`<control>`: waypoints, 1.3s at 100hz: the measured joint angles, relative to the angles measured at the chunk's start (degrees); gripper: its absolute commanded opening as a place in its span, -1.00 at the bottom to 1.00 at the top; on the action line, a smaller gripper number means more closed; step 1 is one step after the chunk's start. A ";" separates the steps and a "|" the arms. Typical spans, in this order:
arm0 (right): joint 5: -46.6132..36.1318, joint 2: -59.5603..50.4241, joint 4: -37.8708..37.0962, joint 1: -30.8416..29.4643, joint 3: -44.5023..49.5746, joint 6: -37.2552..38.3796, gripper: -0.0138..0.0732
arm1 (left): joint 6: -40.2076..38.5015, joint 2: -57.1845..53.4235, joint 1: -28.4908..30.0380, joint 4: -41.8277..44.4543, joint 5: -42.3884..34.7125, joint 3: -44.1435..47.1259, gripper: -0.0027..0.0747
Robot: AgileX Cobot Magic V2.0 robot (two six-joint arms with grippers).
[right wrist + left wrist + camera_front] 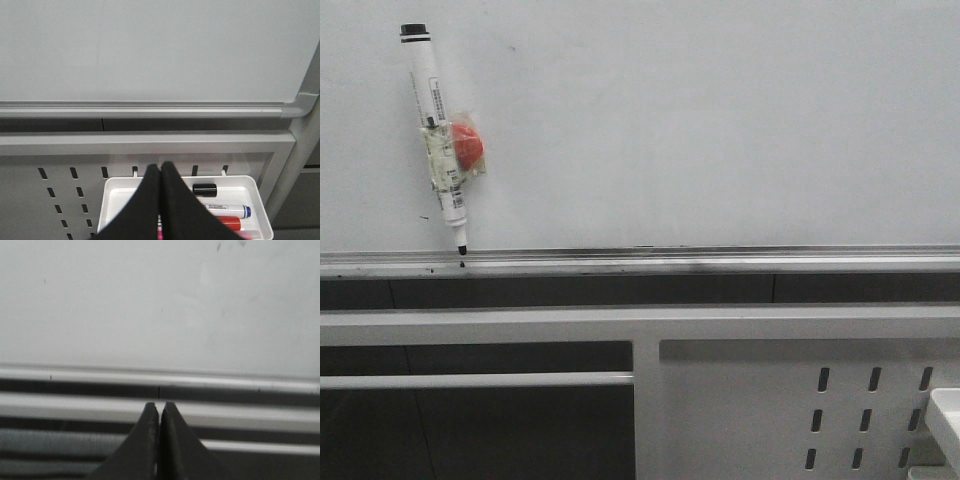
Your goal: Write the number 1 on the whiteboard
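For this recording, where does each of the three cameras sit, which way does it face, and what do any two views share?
Front view: faces forward at the whiteboard, marker pen stuck to it; no arm shows.
Left wrist view: on the left arm, facing the board's silver rail; left gripper closed.
Right wrist view: on the right arm, over a white tray of markers; right gripper closed.
Shared: whiteboard and rail appear in all three.

The left end effector (pixel 159 412) and the right end effector (pixel 160 172) each have their dark fingers pressed together, holding nothing.
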 measured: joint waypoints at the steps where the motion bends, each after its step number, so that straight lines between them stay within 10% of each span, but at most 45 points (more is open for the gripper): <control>1: 0.00 0.00 -0.37 0.00 0.00 0.00 -0.84 | 0.00 0.00 0.00 0.00 -0.64 0.00 -0.98; 28: -9.73 0.00 -1.98 0.00 0.00 -0.09 -0.84 | 0.00 0.00 0.00 -0.27 -22.16 0.00 -0.98; 62: -30.48 -0.09 7.97 0.00 -0.34 7.32 -0.84 | -2.26 0.00 0.00 -0.78 -18.41 -2.69 -0.98; 86: 0.83 4.35 10.18 0.00 -16.13 9.93 -0.84 | -2.49 6.81 0.00 -1.83 3.71 -20.48 -0.98; 118: 3.68 13.07 10.70 0.00 -20.83 10.15 -0.84 | -2.49 15.85 0.00 -3.71 -4.76 -25.92 -0.95; 130: 5.81 13.27 10.43 0.00 -20.72 9.91 -0.84 | -2.49 17.34 0.00 -3.71 -2.22 -25.92 -0.42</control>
